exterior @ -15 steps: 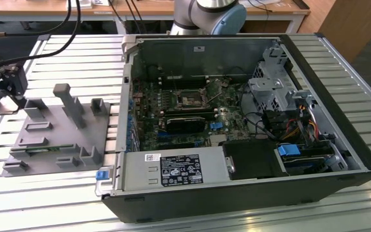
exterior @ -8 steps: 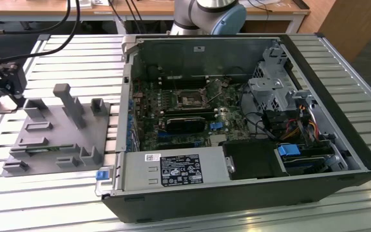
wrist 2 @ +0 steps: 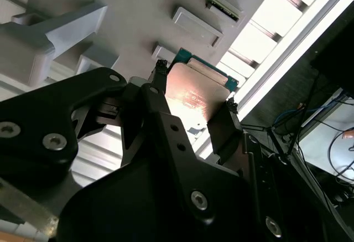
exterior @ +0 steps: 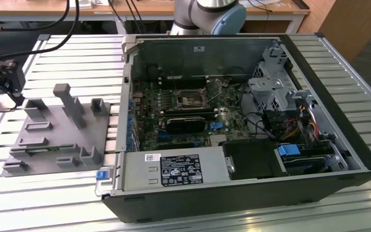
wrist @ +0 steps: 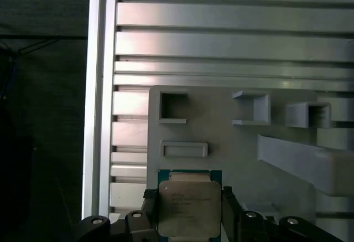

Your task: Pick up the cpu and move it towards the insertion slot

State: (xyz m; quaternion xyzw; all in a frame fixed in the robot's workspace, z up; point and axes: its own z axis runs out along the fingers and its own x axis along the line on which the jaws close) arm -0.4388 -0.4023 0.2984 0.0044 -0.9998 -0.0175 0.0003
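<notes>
The fingers [wrist 2: 218,128] are closed on the cpu [wrist: 189,209]. One finger presses on each of two opposite edges, so the gripper [wrist: 189,200] is open only to the width of the chip. In both wrist views the metal top of the chip faces the cameras, with the green board showing as a thin border around it.

**Position of the part.** The cpu hangs between the fingers over the grey fixture plate [exterior: 50,140], near the plate's edge. It is clear of the plate, not touching it. The plate lies on the slatted bench [exterior: 56,53], and its raised holders and shallow recesses show beyond the chip. The insertion slot [exterior: 189,99] is on the board inside the open computer case [exterior: 340,145], towards the exterior view's right. The slot is well apart from the chip, and the case wall stands between them.

**Handling properties (judged).**
- Weight: light. Only a small clamping force should be needed.
- Stiffness: rigid and flat. It should not flex in the grip.
- Surface: the metal top is smooth and probably slippery, and the thin edges give little area to hold. A tilt or a knock could shift the chip.
- Fragility: the underside contacts and the board corners are probably delicate.

**Where to hold.** Hold the chip by two opposite edges of the green board, centred along them and level, as it is held now. Keep the top and underside free.
</notes>
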